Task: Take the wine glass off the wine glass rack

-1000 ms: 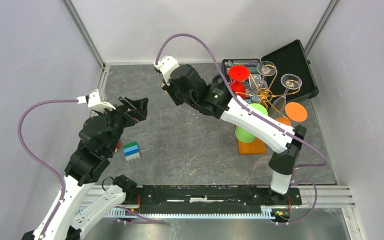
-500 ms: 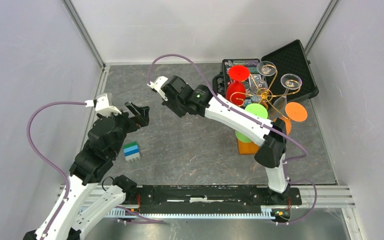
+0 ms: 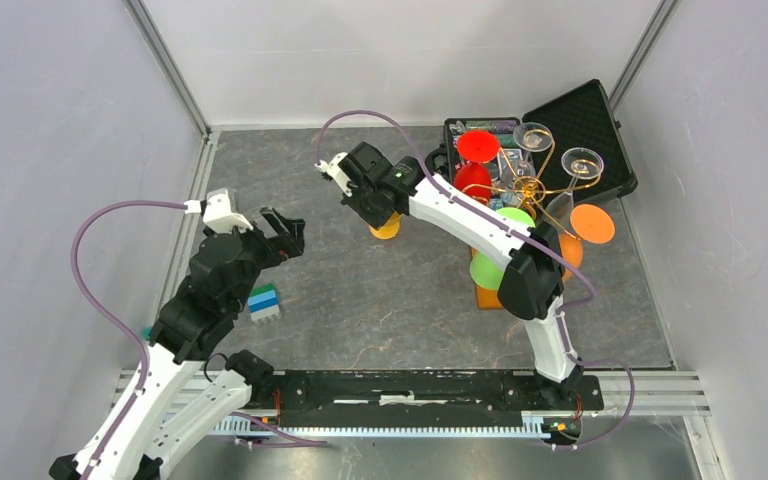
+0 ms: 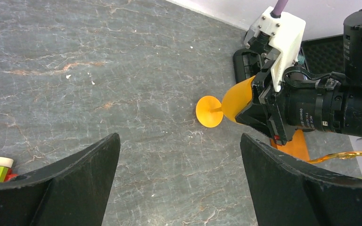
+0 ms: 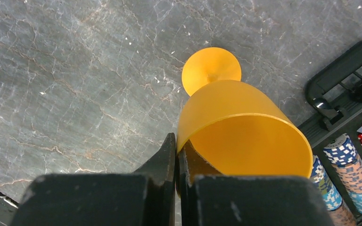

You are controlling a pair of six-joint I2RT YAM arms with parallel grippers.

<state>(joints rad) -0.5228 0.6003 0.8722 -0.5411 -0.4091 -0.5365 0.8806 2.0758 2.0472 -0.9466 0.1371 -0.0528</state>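
Note:
My right gripper (image 3: 373,203) is shut on the rim of a yellow-orange wine glass (image 3: 386,229), one finger inside the bowl and one outside (image 5: 176,141). The glass (image 5: 238,127) hangs tilted, its round foot (image 4: 209,111) close over the grey floor; I cannot tell if it touches. It is left of the wine glass rack (image 3: 528,188), a gold wire stand on an orange-brown base (image 3: 505,293). The rack holds red, green, orange and clear glasses. My left gripper (image 3: 285,228) is open and empty (image 4: 179,136), facing the held glass from a distance.
An open black case (image 3: 582,118) with poker chips (image 5: 341,153) lies behind the rack. A block of stacked toy bricks (image 3: 263,302) sits by the left arm. Grey walls and metal frame posts close in the floor on three sides.
My right wrist has turned and shifted a little right, and the yellow-orange glass now shows below it. My left gripper has moved lower.

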